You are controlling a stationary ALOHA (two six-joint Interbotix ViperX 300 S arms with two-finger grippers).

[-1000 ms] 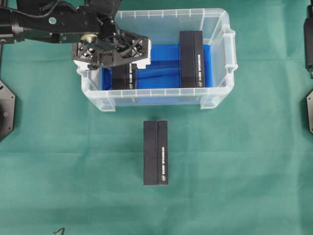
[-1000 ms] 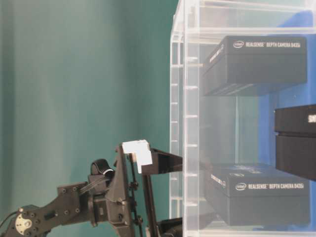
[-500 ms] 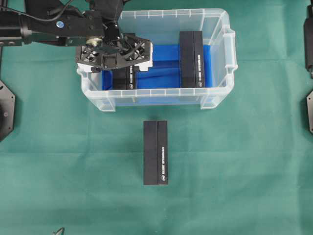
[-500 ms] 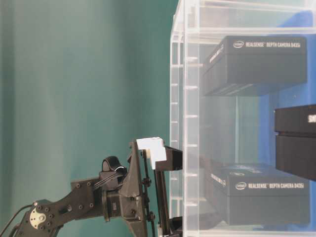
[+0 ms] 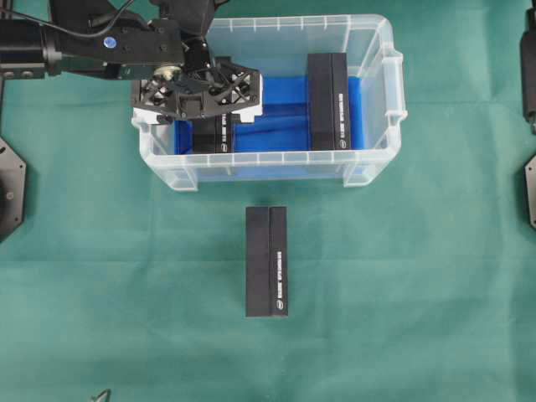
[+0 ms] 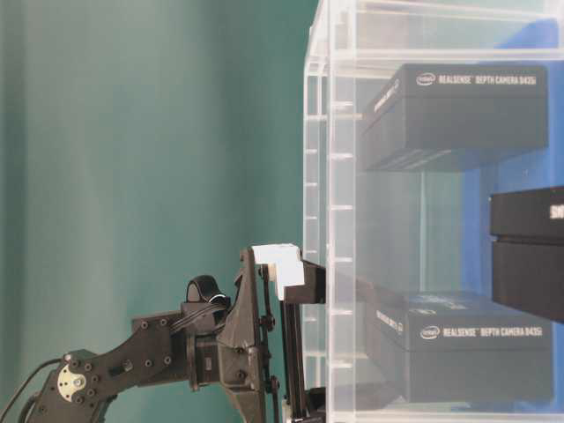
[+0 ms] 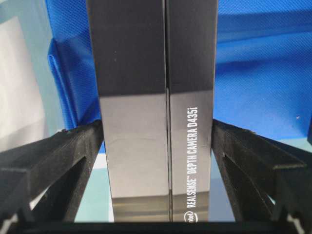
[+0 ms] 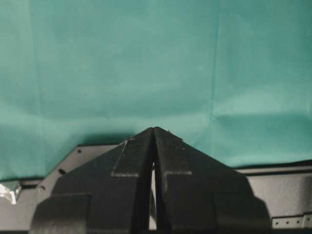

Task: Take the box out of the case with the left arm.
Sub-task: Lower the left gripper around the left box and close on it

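Note:
The clear case (image 5: 268, 157) with a blue floor stands at the back of the green table. Two black boxes lie in it. One box (image 5: 219, 136) is at its left end and shows again in the left wrist view (image 7: 151, 97). The other box (image 5: 328, 100) is right of the middle. My left gripper (image 5: 209, 105), black lattice with white pieces, reaches down into the case's left end. It is open, with a finger (image 7: 73, 151) on each side of the left box, right at its long sides. My right gripper (image 8: 153, 129) is shut over bare cloth.
A third black box (image 5: 266, 261) lies on the cloth in front of the case. The right arm (image 5: 528, 67) rests at the right edge. Black base plates (image 5: 8, 188) sit at both table sides. The case wall (image 6: 339, 220) stands just beside the left gripper (image 6: 300, 282).
My left gripper has moved a little to the right and lower into the case, settling over the left box. Its jaws keep the same width. The boxes have not moved.

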